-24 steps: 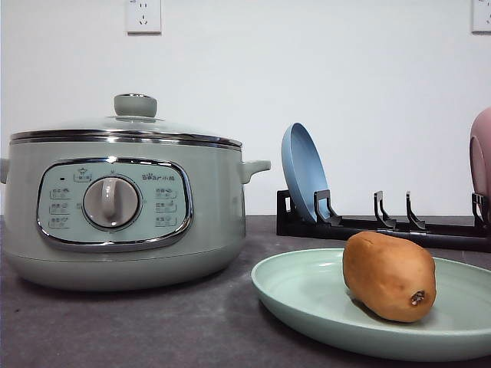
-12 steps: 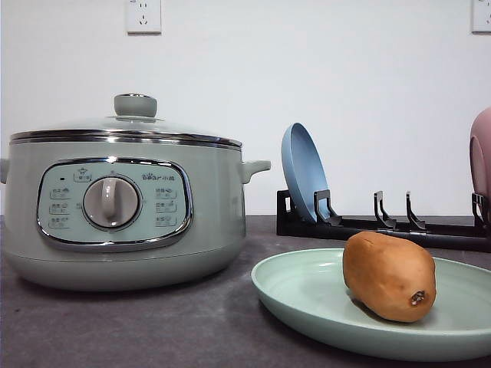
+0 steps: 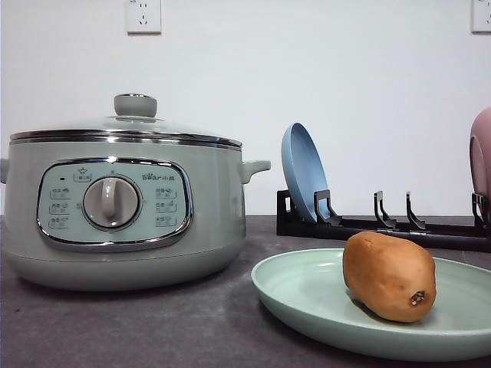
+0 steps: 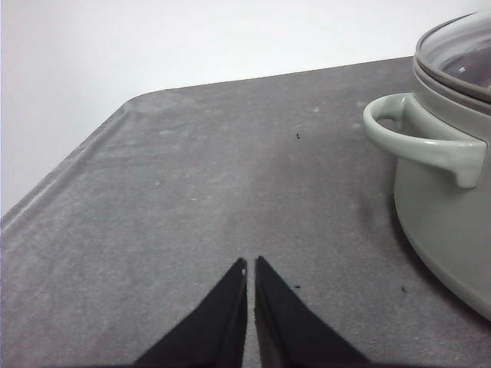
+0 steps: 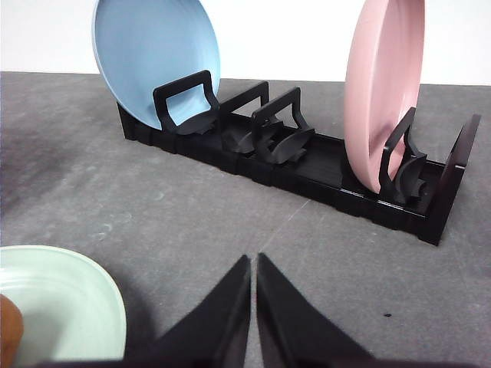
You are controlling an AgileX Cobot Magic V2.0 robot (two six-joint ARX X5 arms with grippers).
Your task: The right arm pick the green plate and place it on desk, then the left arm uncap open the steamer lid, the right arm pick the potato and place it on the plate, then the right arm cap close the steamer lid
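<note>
Your task looks all but finished. The egg-shaped orange-brown potato [image 3: 389,277] lies on the wide pale sage-green plate [image 3: 307,295], which sits flat on the dark grey speckled desk [image 3: 153,326] at about four o'clock from the pale green steamer pot [image 3: 123,207]. The round clear glass lid with steel rim and green knob [image 3: 135,115] is seated on that pot. The left gripper [image 4: 250,264] hangs over bare desk beside the pot's handle, fingers pressed together, holding nothing. The right gripper [image 5: 253,261] is likewise closed and empty, near the plate's rim, facing the black dish rack [image 5: 307,165]. Nothing appears left for you to do.
</note>
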